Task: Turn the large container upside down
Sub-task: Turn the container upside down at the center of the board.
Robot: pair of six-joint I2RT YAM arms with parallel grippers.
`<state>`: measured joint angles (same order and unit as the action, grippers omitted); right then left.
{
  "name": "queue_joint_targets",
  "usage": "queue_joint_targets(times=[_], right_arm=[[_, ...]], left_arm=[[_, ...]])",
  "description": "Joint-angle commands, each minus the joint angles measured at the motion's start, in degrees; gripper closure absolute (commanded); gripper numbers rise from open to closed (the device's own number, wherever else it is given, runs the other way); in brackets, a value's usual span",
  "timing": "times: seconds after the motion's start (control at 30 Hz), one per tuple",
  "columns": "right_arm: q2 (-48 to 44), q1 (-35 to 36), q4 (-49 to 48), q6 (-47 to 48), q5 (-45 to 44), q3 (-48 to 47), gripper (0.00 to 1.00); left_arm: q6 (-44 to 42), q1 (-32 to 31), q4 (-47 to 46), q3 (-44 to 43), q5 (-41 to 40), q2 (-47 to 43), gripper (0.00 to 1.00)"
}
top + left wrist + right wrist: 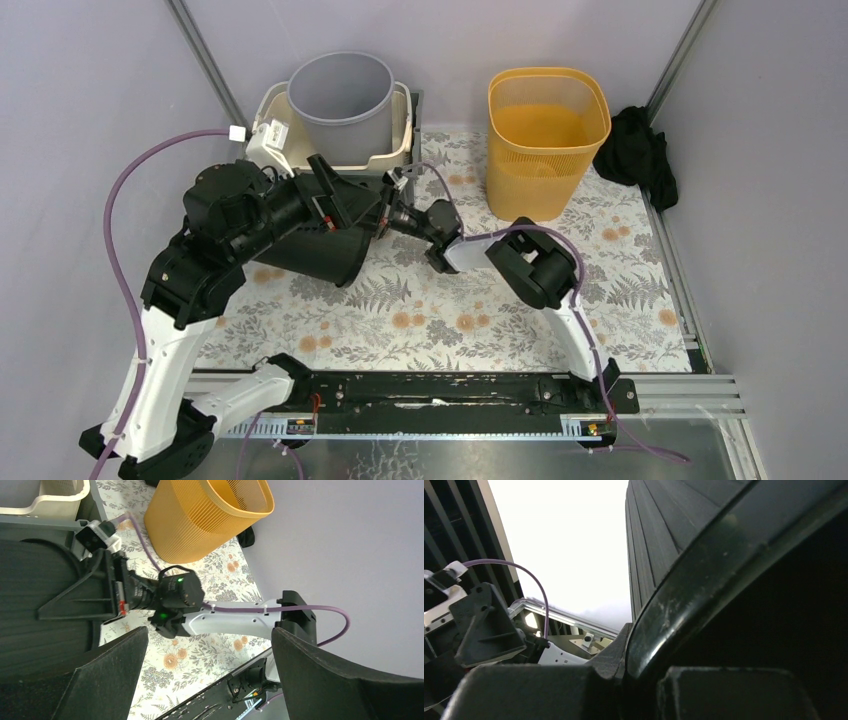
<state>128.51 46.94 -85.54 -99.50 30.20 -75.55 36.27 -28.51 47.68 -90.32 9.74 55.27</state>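
While my right claw [639,685] was pinched shut on the rim of the big black container [320,255], my left claw [210,635] hung wide open beside it, gripping nothing. So the whole bin, tipped on its side over the floral mat [450,320] between my arms, depended on one thin pinch. My worry: once it turned, the weight could lever the rim out of those fingers and it'd flop or roll. It also sat close to the grey bucket [340,95] in the cream tub [265,115] behind, so a sloppy swing could've knocked those. The yellow basket [545,130] looked safely apart.
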Motion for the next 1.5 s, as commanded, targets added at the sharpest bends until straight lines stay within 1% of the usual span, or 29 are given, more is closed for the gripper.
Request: queue_joint_targets(times=[0.0,0.2,0.3,0.33,0.37,0.47,0.5,0.6,0.8,0.9,1.07,1.3,1.47], right_arm=[[2.64,2.7,-12.26,-0.5,-4.0,-6.72,1.0],[7.79,4.41,-12.37,0.69,-4.7,-9.33,1.0],[9.03,4.71,-12.37,1.14,-4.66,-8.6,0.99],[9.07,4.74,-12.32,1.19,-4.58,-7.72,0.94],[8.96,4.62,-12.3,1.5,-4.47,-6.63,0.85],[7.68,4.5,-12.34,2.99,-3.73,-2.31,0.62],[7.18,4.36,-12.33,3.51,-3.41,-0.74,0.58],[5.53,3.6,-12.3,5.15,-2.46,3.6,0.55],[3.52,1.97,-12.2,7.25,-1.18,11.61,0.56],[2.56,1.38,-12.26,8.31,-0.61,15.21,0.54],[2.25,0.42,-12.22,8.99,0.33,18.2,0.51],[2.7,-0.44,-12.17,10.43,0.83,22.07,0.42],[3.48,-0.89,-12.05,10.66,0.98,24.23,0.39]], left_arm=[[-0.81,-0.34,0.66,-1.7,0.2,0.02,0.0],[-0.85,-0.28,0.76,-1.57,-0.13,0.48,0.0],[-1.06,-0.31,0.75,-1.7,-0.28,0.77,0.0],[-1.03,-0.3,0.75,-1.7,-0.33,0.93,0.0],[-1.07,-0.3,0.75,-1.7,-0.42,1.01,0.0],[-1.12,-0.31,0.66,-1.48,-0.64,1.22,0.0],[-1.12,-0.32,0.67,-1.37,-0.74,1.31,0.0],[-1.12,-0.31,0.23,-0.74,-0.74,1.32,0.0],[-1.03,-0.3,-0.52,0.31,-0.48,1.42,0.0],[-0.98,-0.3,-0.93,0.82,-0.41,1.3,0.0],[-0.51,-0.31,-1.86,2.19,-0.14,1.13,0.0],[-0.41,-0.34,-2.15,2.99,-0.22,0.89,0.0],[-0.17,-0.29,-2.59,3.87,0.04,0.63,0.0]])
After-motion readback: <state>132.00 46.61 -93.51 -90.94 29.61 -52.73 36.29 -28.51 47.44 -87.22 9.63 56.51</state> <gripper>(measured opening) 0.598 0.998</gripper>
